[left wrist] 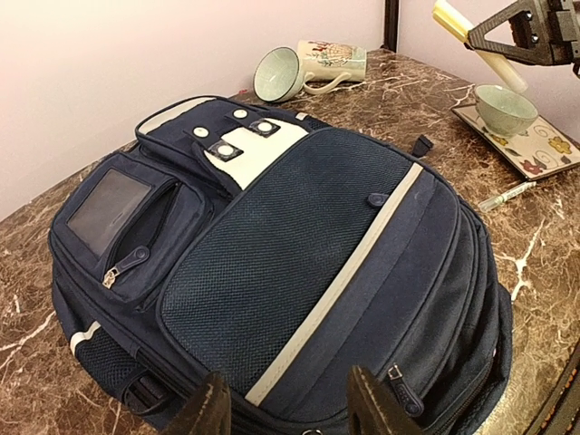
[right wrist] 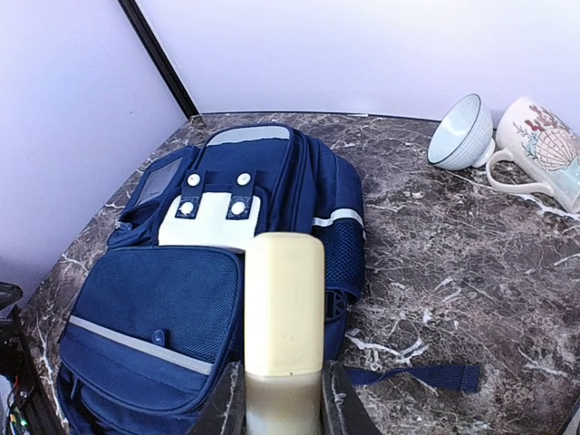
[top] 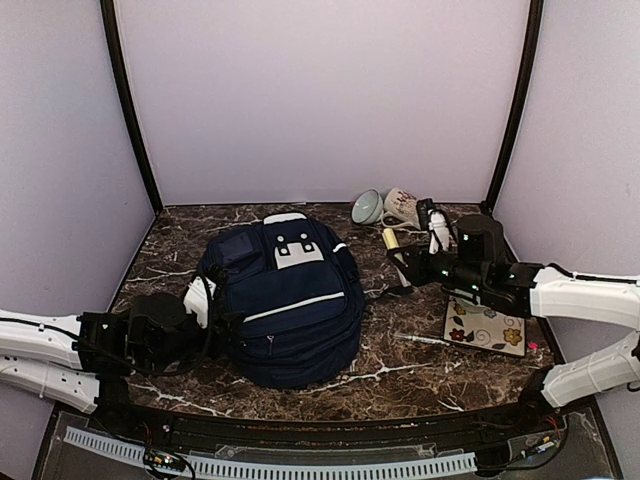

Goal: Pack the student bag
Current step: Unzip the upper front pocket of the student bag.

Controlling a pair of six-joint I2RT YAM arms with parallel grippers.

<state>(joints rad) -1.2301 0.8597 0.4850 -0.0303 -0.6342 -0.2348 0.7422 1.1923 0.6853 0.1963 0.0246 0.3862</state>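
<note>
One navy-blue fabric backpack (top: 285,305), white-striped and white-patched, is laid face up on the marbled table (top: 400,375). Two pale bowls are counted. One (top: 365,207) is tipped beside one printed mug (top: 402,207) beyond the backpack's top. The other (left wrist: 505,109) is set on one floral tray (top: 487,328) to the backpack's right. One pale-yellow cylinder (right wrist: 284,304) is clamped by the right gripper (right wrist: 283,399). The left gripper (left wrist: 290,403) is held half-spread at the backpack's edge, and a grip cannot be told.

Navy student bag (top: 290,310), white-striped, lying flat, front pockets up.

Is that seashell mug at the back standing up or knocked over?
Knocked over: the mug lies on its side by the back wall, with a tilted bowl leaning against it.
</note>
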